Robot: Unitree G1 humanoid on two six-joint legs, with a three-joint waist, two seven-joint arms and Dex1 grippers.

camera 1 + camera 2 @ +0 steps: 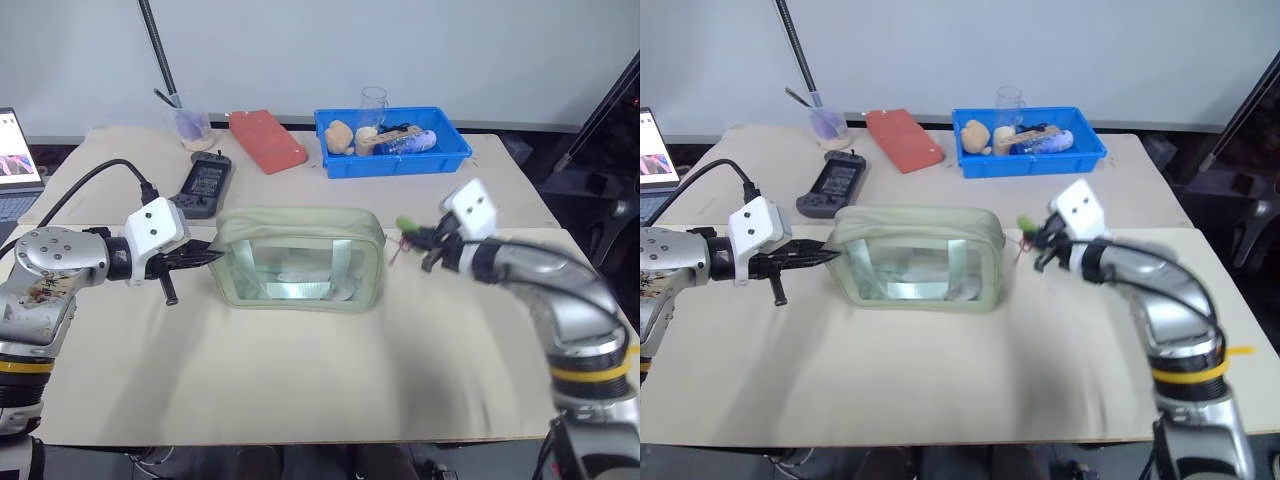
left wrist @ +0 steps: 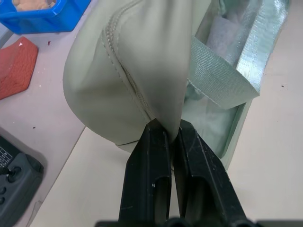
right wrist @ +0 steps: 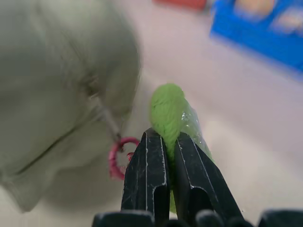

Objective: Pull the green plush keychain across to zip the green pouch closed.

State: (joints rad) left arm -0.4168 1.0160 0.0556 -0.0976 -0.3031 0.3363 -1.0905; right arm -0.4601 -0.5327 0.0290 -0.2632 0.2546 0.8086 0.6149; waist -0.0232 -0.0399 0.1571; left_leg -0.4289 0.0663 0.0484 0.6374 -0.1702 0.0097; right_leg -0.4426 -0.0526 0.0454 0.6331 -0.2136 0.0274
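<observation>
The pouch [image 1: 298, 258] lies on the near half of the table [image 1: 300, 380], lengthwise between the two arms, its clear side panel facing the camera. From the head views its top reads as a smooth, unbroken line from end to end, so the zipper appears drawn most or all of the way across; whether the slider is seated fully at the right end cannot be confirmed.

The left gripper [image 2: 163, 128] is pinched on the fabric at the pouch's left end, holding it against the pull. The right gripper [image 3: 163, 137] is clamped on the keychain [image 3: 168, 111], which sits just off the pouch's right end; its pink clasp [image 3: 118, 156] hangs between the fingers and the pouch, linked by a thin pull to the zipper end.

Judgement: the pull is at or near its finish. What remains is to verify closure at the right end, then release both grips.

Farther back stand a black handheld device [image 1: 205, 185], a red pad [image 1: 267, 140], a cup [image 1: 192, 125] and a blue bin [image 1: 392, 145] holding small items, all well apart from the work.
</observation>
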